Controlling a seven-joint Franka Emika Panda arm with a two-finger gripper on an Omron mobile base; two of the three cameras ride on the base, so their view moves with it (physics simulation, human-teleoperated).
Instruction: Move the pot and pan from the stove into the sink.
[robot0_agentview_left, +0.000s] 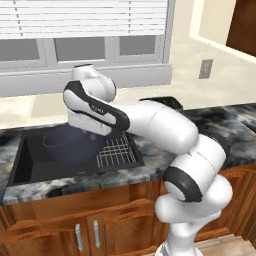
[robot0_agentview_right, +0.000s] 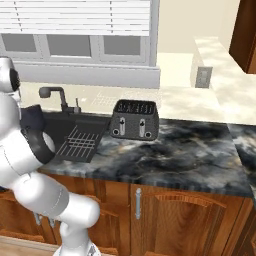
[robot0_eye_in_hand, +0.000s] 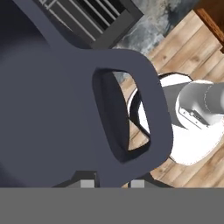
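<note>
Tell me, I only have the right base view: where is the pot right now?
Observer: The pot hangs over the sink, left of the ribbed rack.
Operator: Is the claw on it?
Observer: The hand view shows the fingertips at the base of the pot's loop handle; whether they pinch it is hidden.
Operator: Is the pan in the basin?
Observer: I see no pan there, though the arm covers part of it.
</note>
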